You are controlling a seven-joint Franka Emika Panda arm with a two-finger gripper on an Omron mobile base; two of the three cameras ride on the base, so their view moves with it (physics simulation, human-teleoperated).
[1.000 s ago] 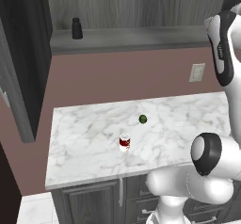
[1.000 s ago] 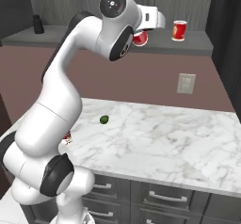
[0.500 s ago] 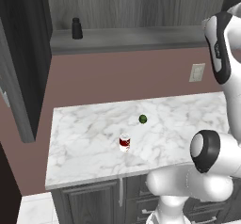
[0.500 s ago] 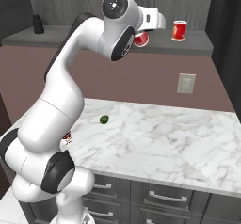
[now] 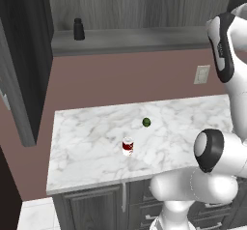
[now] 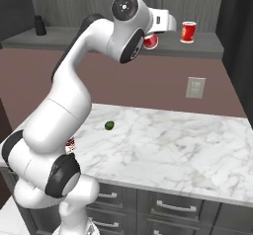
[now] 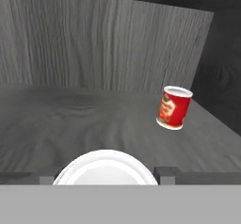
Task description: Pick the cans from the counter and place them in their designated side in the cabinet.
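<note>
Looking from the left base view, the white marble counter fills the middle of the frame. The dark red banded can stands upright on it just below centre, with a tiny green ball near it, up and to the right. A black bottle sits on the cabinet shelf at upper left.

The right base view gives what that one does not: the gripper at upper centre, level with the shelf, and a bright red can in it, largely hidden behind the white arm. To its right in the frame, well apart from it, a labelled red can stands on the shelf near the dark side wall. The banded can shows here as a sliver at lower left, behind the arm, and the green ball lies on the marble left of centre.

The hand view looks into the cabinet along the wood-grain shelf. The pale round top of the bright red can sits at bottom centre, and the dark finger tips flank it closely. The jaws stand about one can's width apart and appear closed on its sides. The labelled red can is right of centre, above and right of the gripper, leaning in this frame and not touching the claw or the can it holds.
</note>
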